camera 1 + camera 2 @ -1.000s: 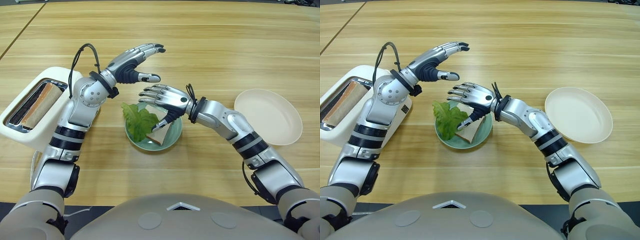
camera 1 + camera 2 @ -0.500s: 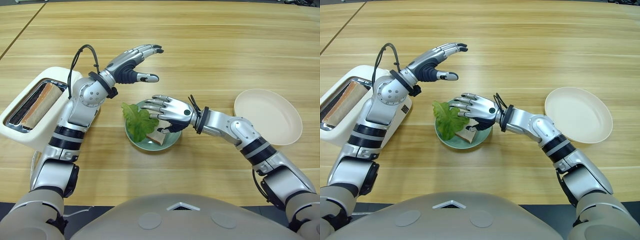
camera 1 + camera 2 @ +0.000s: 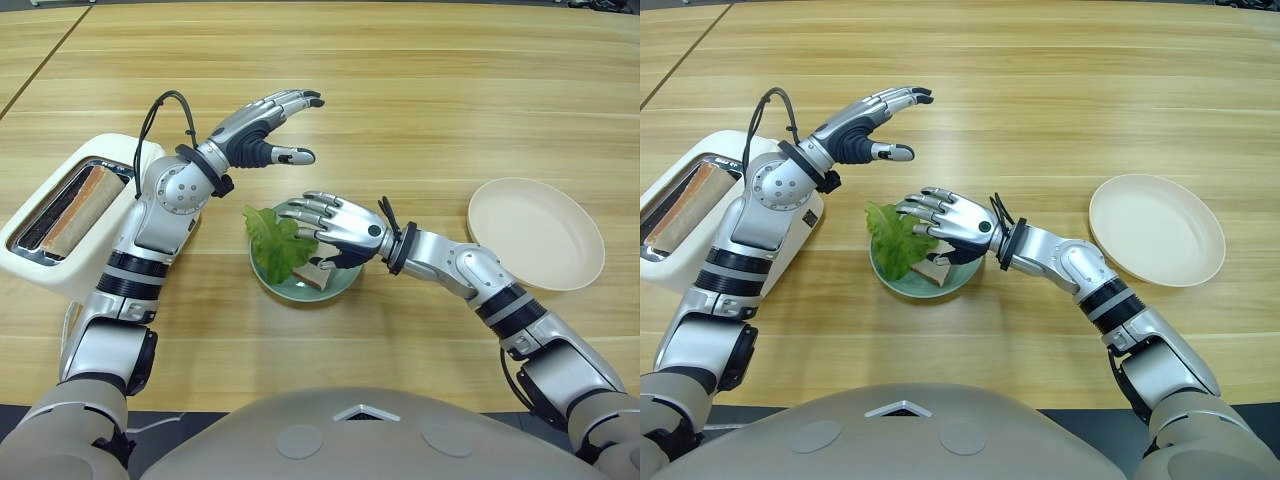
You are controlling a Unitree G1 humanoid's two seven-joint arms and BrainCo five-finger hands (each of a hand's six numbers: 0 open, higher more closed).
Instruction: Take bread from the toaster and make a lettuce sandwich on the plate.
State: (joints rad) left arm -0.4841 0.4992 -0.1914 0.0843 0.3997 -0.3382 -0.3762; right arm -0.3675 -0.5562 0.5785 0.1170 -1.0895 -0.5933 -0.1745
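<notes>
Right hand [image 3: 345, 224], fingers spread, hangs over the lettuce [image 3: 270, 242] on the plate [image 3: 292, 294]; left hand [image 3: 262, 124] splayed, empty

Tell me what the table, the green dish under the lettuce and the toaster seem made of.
Table: wood or wood-look laminate, satin finish; grain and plank seams show. Green dish: probably glazed ceramic, perhaps plastic; smooth, even colour with soft sheen. Toaster: likely matte cream plastic shell; uniform, no reflections.
</notes>
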